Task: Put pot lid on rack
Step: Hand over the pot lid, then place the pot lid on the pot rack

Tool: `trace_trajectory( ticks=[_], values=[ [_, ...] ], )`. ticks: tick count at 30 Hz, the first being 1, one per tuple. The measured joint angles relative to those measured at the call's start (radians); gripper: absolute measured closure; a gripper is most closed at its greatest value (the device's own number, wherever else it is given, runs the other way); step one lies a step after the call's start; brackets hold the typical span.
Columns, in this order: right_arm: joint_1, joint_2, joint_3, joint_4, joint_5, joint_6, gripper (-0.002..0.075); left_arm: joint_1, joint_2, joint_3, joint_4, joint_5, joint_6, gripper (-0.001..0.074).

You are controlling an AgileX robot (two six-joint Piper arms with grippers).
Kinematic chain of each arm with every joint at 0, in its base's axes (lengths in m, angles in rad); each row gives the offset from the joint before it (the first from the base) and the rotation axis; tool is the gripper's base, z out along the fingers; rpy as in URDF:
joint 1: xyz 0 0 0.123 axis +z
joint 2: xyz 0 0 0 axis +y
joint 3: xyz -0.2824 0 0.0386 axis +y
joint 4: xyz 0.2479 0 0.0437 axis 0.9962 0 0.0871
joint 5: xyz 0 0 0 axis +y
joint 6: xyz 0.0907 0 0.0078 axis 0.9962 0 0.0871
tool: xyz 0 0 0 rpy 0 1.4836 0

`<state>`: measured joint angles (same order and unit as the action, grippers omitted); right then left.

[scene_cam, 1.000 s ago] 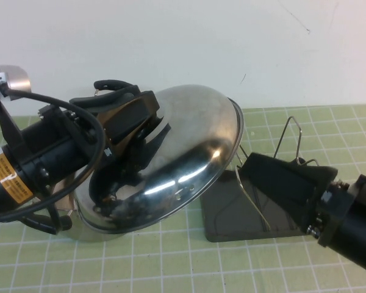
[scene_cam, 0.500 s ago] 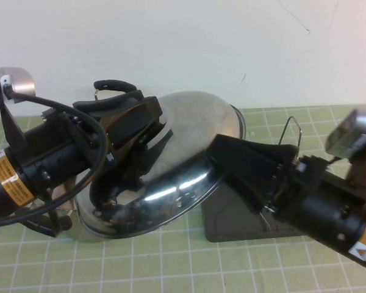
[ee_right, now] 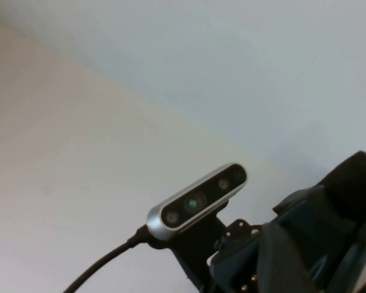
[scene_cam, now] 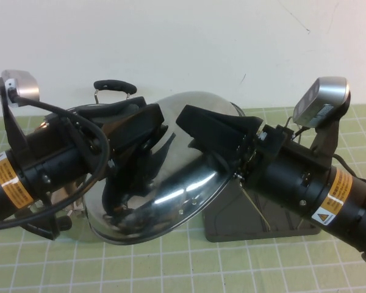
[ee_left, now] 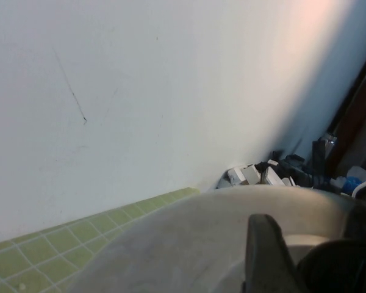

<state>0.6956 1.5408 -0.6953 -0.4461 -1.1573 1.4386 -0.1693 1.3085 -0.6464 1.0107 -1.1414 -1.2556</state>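
The shiny domed pot lid (scene_cam: 183, 177) is held tilted above the table, its rim low at the front. My left gripper (scene_cam: 141, 131) is shut on it at the black knob (ee_left: 338, 268), with one finger (ee_left: 265, 256) lying against the dome (ee_left: 183, 244). My right gripper (scene_cam: 195, 131) reaches in from the right, open, with its fingers over the lid's upper right edge. The rack (scene_cam: 232, 220), a dark tray with thin wire loops (scene_cam: 256, 204), sits on the mat under the right arm, partly hidden by it.
The steel pot stands behind the left arm, mostly hidden; its black handle (scene_cam: 114, 86) shows at the back. A white wall rises close behind the green gridded mat (scene_cam: 189, 268). The right wrist view shows the left arm's wrist camera (ee_right: 195, 201).
My right arm has swung up and to the left from beside the rack until its gripper lies over the lid. The left arm has lowered the lid slightly and still holds it.
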Motion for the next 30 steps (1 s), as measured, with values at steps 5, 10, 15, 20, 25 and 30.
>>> trace_trajectory(
  ticks=[5,10,15,20,25,30],
  values=[
    [0.0,0.0,0.0,0.0,-0.005,-0.005,0.051,0.0,0.0,0.0,-0.004,0.003,0.012,0.0426],
    [0.0,0.0,0.0,-0.014,0.0,0.001,0.0554,0.0,0.0,-0.002,-0.006,0.005,0.038,0.0426],
    [-0.012,0.001,0.0,-0.069,0.016,-0.042,0.0601,0.0,0.0,-0.002,-0.017,-0.003,0.039,0.0331],
    [-0.048,-0.016,-0.006,-0.178,0.032,-0.052,0.0601,0.032,0.0,-0.002,-0.018,-0.016,0.015,0.0206],
    [-0.101,-0.08,-0.013,-0.263,0.042,-0.059,0.0601,0.13,0.0,-0.002,-0.023,-0.026,-0.079,0.019],
    [-0.187,-0.176,-0.037,-0.417,0.065,-0.063,0.0601,0.249,-0.021,-0.002,0.003,-0.019,-0.217,0.0205]
  ],
)
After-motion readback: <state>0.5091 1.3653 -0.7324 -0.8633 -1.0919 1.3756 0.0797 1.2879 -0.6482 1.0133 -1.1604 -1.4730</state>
